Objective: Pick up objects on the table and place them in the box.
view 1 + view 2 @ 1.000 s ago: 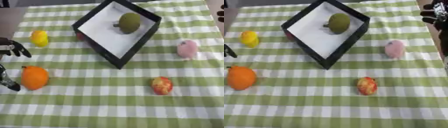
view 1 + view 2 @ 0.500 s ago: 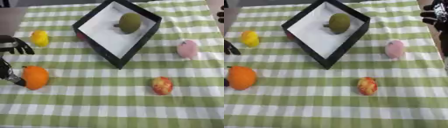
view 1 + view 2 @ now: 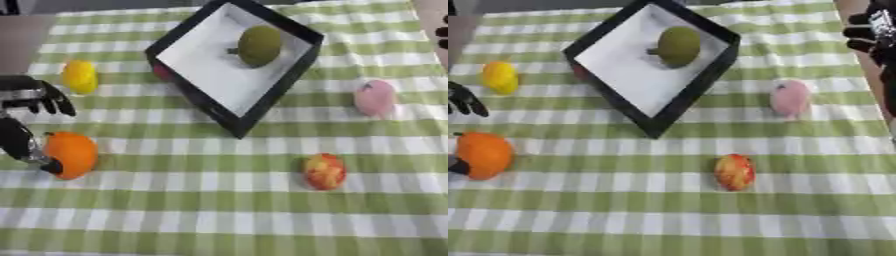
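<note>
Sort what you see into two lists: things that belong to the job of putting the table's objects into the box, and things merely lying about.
Belong to the job:
black box
green fruit, already in the box
orange, at the left hand
yellow fruit
pink fruit
red-yellow apple

Merely there:
checked tablecloth
right hand, idle at the far right

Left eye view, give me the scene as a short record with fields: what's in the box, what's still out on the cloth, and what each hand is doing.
surface: green and white checked cloth
box: black rim, white floor, set at an angle at the far centre
in box: green fruit
on cloth: yellow fruit, orange fruit, pink fruit, red and yellow fruit
beside box: something red at its left wall, mostly hidden
left hand: at the left edge, thumb touching the orange fruit, fingers not yet closed on it
right hand: top right corner, away from the fruit
</note>
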### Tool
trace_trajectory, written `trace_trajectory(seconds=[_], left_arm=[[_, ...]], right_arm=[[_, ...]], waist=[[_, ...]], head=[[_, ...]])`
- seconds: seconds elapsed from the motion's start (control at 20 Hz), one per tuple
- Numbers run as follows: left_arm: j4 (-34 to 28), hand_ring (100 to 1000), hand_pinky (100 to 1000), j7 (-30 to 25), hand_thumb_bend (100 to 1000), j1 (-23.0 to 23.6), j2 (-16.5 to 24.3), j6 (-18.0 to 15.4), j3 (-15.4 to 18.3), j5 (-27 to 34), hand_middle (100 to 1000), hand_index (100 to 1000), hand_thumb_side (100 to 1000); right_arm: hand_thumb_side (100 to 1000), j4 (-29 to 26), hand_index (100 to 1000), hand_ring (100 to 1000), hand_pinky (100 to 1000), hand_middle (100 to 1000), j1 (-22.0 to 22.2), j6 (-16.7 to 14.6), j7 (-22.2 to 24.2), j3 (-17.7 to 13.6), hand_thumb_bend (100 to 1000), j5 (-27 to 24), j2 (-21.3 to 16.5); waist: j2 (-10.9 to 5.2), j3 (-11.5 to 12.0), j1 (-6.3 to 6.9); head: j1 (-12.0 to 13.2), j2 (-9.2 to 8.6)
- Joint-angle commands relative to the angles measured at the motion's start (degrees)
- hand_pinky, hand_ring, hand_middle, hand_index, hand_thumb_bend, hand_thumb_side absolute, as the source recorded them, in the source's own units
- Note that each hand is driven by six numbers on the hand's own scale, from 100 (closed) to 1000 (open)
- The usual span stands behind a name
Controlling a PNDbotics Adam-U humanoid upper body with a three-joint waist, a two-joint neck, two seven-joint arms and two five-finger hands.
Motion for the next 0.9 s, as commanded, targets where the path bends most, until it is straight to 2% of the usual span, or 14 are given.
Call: trace_trajectory(seconds=[0.05,0.4,0.55,0.9], left_arm=[[0.1,797,795,-0.7,748,-0.8,1.1,-0.1,0.2,0.2,760,813,277],[2.2,783,786,-1.3,768,-0.4,0.5,-0.4,-0.3,-0.2,758,827,263],[2.7,789,786,-0.2,808,-0.6,0.3,-0.7,-0.7,-2.5,770,839,230],[3.8,788,780,1.4,822,-1.4,-2.3,-1.8,-1.8,-7.8,772,841,212]], right_arm=[[635,-0.4,896,744,805,686,-0.5,0.1,0.0,-0.4,100,0.2,-1.0],[639,-0.3,896,744,805,686,-0.5,0.2,0.0,-0.5,100,0.4,-0.9],[641,-0.2,896,744,805,685,-0.5,0.2,0.0,-0.4,100,0.4,-0.8],[642,0.0,896,744,804,685,-0.5,0.3,0.2,-0.3,100,0.5,-0.6]], waist=[[-1.15,0.0,-0.14],[-1.01,-0.1,-0.20],[-0.99,-0.2,-0.22],[-1.00,-0.3,-0.25]], head=[[0.2,0.31],[0.3,0.31],[0.4,0.31],[0.8,0.31]])
